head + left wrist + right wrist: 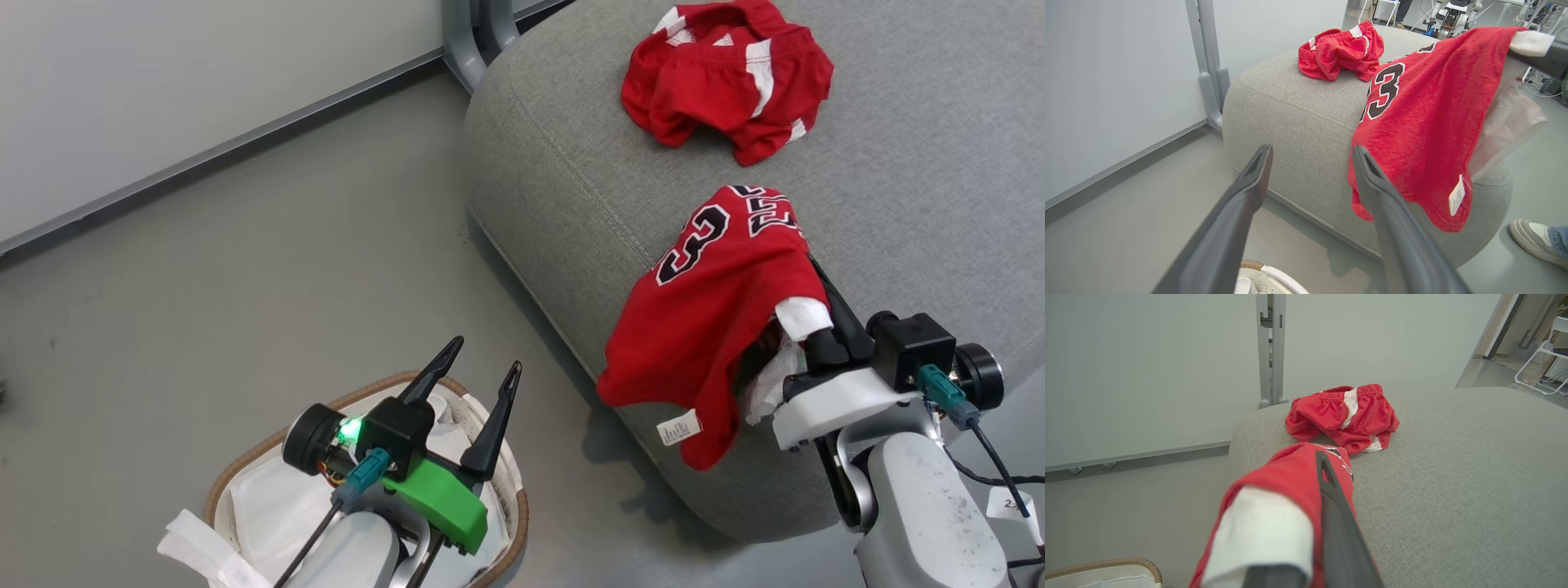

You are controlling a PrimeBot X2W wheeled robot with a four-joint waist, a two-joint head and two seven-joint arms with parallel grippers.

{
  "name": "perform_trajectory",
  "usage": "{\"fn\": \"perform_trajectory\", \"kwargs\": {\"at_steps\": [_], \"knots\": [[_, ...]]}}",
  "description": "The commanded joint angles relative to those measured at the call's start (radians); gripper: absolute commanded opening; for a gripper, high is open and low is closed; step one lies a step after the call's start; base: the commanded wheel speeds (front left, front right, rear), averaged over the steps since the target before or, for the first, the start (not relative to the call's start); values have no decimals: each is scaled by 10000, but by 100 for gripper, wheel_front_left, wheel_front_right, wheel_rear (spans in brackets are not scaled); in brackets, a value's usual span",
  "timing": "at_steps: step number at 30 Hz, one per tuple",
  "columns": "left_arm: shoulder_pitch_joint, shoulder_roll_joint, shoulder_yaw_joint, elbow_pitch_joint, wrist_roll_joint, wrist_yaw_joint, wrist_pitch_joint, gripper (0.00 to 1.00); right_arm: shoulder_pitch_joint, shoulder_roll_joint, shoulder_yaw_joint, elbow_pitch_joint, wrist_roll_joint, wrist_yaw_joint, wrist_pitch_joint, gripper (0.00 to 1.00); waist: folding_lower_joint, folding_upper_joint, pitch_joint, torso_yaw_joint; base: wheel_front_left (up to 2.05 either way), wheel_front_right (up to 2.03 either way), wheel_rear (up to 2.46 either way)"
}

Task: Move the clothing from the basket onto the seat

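Red jersey [710, 327] pinched tight in right gripper [1323, 467], kinda hanging off the near edge of the grey seat [571, 163], second red bundle [727, 77] crumpled further back on it, left gripper [486, 353] spread wide above the basket [245, 467], white liner [269, 506] showing inside

left jaws' long dark fingers [492, 429] spread wide, empty, angled up-right; right jaws pinched shut on a soft red numbered jersey [702, 327], pale forearm [931, 506] low.
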Motion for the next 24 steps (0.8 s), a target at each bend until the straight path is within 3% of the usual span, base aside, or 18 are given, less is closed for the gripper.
{"fn": "perform_trajectory", "kwargs": {"at_steps": [1, 8, 15, 24], "knots": [[-188, 64, -2, -93, -11, -26, -4, 100, -195, -21, -89, -32, -127, -14, -5, 0, 0, -1, 185, 333, 0, 0, 0], [-471, 72, -11, -309, 48, -26, -2, 100, -1427, -24, -593, -109, -631, -14, -5, 0, 0, -1, 696, 1208, 0, 0, 0], [-822, 47, -117, -515, 105, -27, -4, 100, -4021, -105, -2107, 9, -1976, -16, -5, 0, 0, -1, 1322, 2249, 0, 0, 0], [-1327, -76, -571, -992, 213, -27, -4, 100, -7042, -2149, -4405, 1456, -3045, -14, -5, 0, 0, -1, 2358, 3665, 0, 0, 0]]}}
